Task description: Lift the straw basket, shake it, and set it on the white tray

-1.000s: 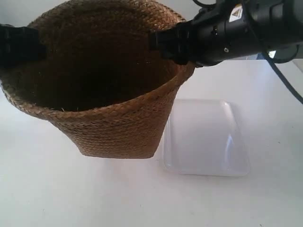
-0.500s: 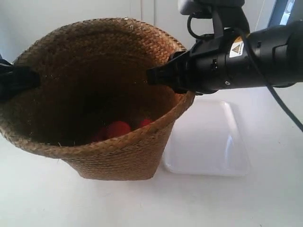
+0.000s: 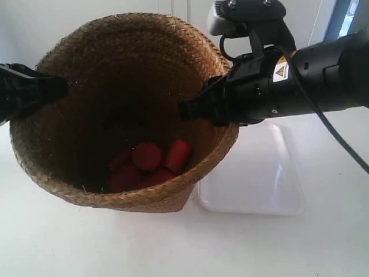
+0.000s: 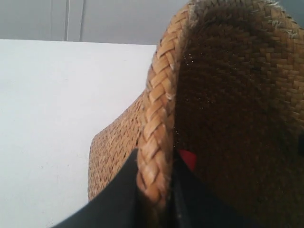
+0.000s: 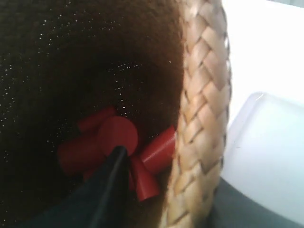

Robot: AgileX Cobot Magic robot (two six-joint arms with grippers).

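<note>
- The straw basket [image 3: 144, 75] was held tilted between two arms, its mouth tipped toward the exterior camera, beside the white tray [image 3: 253, 179] on the tabletop [image 3: 57, 242].
- The left end effector [image 4: 154, 194] clamped the braided rim, and the right end effector [image 5: 187, 190] pinched the opposite rim.
- Red cylinders [image 3: 149, 164] lay inside.
</note>
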